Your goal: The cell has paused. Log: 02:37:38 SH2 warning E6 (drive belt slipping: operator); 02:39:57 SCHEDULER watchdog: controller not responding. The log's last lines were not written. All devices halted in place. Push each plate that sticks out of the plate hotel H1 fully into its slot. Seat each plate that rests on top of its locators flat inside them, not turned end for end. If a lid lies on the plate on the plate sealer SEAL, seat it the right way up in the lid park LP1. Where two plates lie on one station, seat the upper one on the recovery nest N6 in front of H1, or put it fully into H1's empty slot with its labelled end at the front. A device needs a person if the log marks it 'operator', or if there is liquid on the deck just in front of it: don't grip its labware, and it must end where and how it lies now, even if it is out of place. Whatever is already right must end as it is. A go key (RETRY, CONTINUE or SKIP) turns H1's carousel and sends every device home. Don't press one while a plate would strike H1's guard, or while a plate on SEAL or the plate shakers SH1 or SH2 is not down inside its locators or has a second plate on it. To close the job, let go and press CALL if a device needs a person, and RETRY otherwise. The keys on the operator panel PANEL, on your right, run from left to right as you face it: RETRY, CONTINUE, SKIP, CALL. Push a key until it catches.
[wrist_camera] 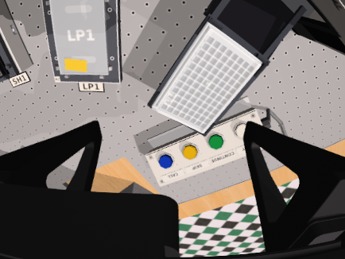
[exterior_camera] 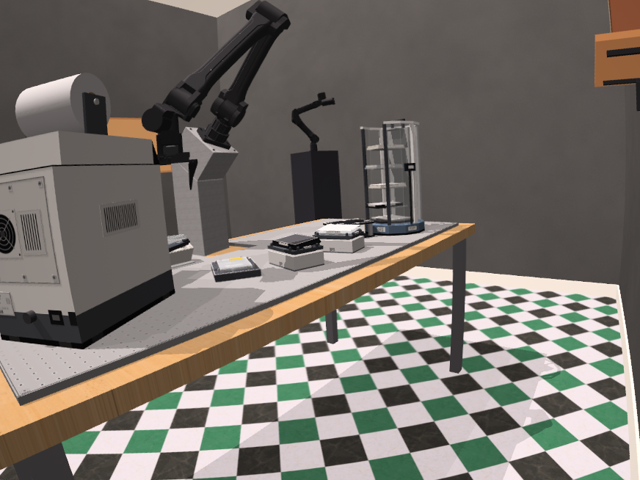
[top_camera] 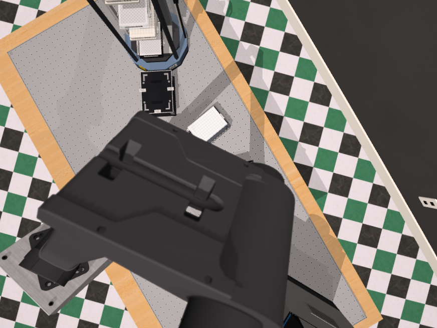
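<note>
My gripper is open and empty, high above the deck over the operator panel; it also shows in the exterior view. The panel has a blue key, a yellow key, a green key and a pale key. A white well plate lies on the sealer's dark stage. The lid park LP1 holds a clear lid with a yellow mark. The black nest N6 is bare. The hotel H1 holds several white plates.
A white plate lies on a shaker, turned askew to the deck edge. A dark plate sits on the other shaker. The big grey sealer stands at the near end. My arm hides much of the deck in the top view.
</note>
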### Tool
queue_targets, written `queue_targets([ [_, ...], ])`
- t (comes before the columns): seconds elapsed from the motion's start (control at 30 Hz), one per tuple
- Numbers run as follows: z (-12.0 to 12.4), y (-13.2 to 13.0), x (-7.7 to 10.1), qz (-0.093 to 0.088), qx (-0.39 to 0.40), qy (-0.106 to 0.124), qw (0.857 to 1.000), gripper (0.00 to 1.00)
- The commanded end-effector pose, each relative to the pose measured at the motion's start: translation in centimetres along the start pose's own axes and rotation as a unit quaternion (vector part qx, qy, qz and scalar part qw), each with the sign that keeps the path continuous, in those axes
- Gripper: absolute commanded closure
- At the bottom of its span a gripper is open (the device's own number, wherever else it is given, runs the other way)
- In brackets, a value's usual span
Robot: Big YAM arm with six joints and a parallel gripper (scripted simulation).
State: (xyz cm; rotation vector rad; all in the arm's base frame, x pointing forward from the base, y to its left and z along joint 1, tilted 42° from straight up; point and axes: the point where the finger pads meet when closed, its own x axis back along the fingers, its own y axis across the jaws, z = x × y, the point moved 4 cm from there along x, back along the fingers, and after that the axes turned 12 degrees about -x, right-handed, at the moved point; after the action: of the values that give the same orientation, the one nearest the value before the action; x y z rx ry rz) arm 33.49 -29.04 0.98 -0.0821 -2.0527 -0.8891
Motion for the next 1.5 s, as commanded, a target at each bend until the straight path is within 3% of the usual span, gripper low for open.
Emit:
queue_targets([
  [0.0, -0.72, 0.15, 0.56, 0.000, 0.057, -0.003, 0.998, 0.00],
  [0.63, -0.72, 0.16, 0.56, 0.001, 0.253, -0.002, 0.968, 0.00],
  [1.03, -0.70, 0.16, 0.55, 0.001, 0.385, -0.002, 0.923, 0.00],
  [1.1, -0.70, 0.16, 0.55, 0.001, 0.385, -0.002, 0.923, 0.00],
  [1.47, -0.70, 0.16, 0.55, 0.001, 0.491, -0.002, 0.871, 0.00],
])
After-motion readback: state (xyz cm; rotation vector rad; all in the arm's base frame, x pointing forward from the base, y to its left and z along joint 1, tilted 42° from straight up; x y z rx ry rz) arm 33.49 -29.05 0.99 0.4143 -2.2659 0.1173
